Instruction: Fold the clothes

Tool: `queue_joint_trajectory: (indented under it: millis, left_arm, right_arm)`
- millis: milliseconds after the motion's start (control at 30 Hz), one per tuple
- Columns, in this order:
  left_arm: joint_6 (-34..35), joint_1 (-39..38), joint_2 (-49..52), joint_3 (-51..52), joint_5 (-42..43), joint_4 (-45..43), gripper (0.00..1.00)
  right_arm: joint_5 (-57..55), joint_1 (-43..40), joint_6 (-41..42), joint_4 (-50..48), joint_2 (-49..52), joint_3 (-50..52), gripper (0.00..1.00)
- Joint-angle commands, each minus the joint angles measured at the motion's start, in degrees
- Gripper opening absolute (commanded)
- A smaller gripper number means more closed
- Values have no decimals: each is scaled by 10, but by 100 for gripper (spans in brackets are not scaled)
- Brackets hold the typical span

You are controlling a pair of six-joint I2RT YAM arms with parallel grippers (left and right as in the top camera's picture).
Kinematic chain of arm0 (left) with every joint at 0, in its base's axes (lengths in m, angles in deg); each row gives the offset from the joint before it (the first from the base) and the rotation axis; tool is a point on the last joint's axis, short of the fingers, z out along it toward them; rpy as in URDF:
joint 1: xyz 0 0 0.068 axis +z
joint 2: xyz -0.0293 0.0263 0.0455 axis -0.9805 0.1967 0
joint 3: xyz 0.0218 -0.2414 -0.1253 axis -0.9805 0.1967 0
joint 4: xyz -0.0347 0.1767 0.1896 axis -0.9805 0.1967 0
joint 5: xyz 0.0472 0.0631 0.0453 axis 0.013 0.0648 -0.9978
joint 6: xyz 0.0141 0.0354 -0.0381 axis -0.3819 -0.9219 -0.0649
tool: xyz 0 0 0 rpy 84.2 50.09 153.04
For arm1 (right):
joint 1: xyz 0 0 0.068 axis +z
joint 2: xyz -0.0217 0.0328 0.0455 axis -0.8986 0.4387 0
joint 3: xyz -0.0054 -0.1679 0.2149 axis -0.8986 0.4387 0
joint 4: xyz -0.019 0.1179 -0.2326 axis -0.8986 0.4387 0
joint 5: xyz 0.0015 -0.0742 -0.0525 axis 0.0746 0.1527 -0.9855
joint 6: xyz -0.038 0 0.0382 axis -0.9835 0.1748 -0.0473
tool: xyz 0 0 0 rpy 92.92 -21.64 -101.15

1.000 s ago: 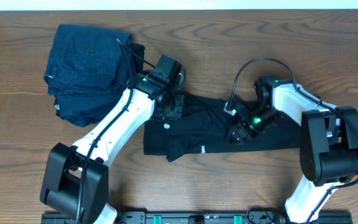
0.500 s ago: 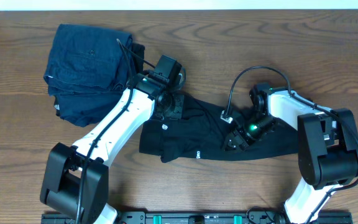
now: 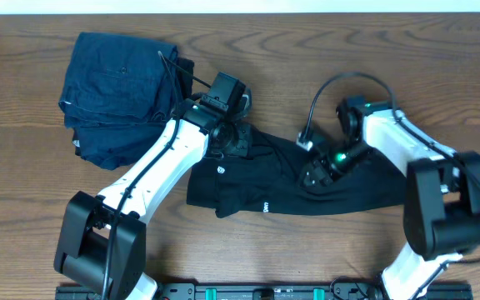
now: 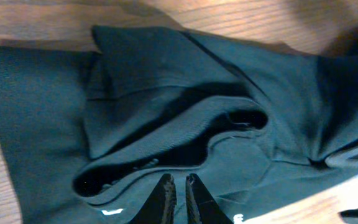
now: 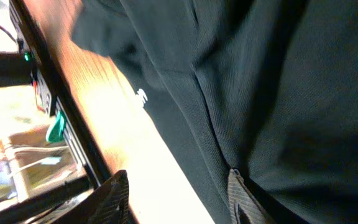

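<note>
Black T-shirt (image 3: 290, 190) is laid out just right of the denim stack (image 3: 115, 83). Left gripper (image 4: 179, 185) is now shut above the shirt, looser 1 second ago. Nothing is held by right gripper (image 5: 179, 190).

Brown wood-grain table (image 3: 23, 208), even light

Wood table (image 3: 23, 183): black T-shirt (image 3: 282, 187), folded navy stack (image 3: 111, 83).
</note>
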Motion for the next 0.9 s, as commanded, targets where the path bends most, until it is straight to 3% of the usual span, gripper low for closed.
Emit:
queue_joint_trajectory:
  millis: [0,167,300,600,867]
  left_arm:
    - [-5,-5,2,3,32,-1,10]
    - [-5,-15,6,4,32,-2,11]
    - [-5,-24,26,6,30,-2,10]
    - [-5,-20,120,7,8,-16,6]
    - [21,-6,146,7,-27,-21,6]
  right_arm:
    - [-45,-22,52,-11,-51,-20,51]
    - [-249,-64,214,-26,-75,-19,51]
    - [-365,-94,304,-39,-69,3,41]
    - [-445,-168,339,-155,-64,87,22]
    - [-441,-256,353,-256,-19,136,15]
